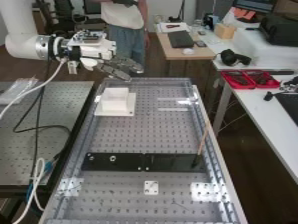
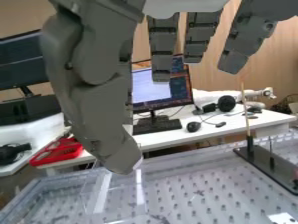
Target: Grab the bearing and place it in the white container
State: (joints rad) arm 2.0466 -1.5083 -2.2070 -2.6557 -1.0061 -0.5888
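Perforated table with a clear raised rim, other desks behind and to the side. Robot hand hangs over your table's far end, in the air, fingers spread and nearly straight; wide, nothing held. Bearing, most likely the pale ring, sits on the left part of the black plate, toward the near end. Key relation: from the hand, your target lies nearward down the table and lower, well apart. White container is upright near the far left corner, close below the hand and between it and the bearing. You'll likely need to pass over the container out and back. Plate's long axis runs across the table; ring looks round, so no long axis to match. One arm, no choice of side.

High view gives you ring and container together. Wrist view gives a low side look: thin stick standing up from the plate's base, monitor and keyboard beyond. Grasp height on the ring: can't tell. Watch the stick if you swing wide.
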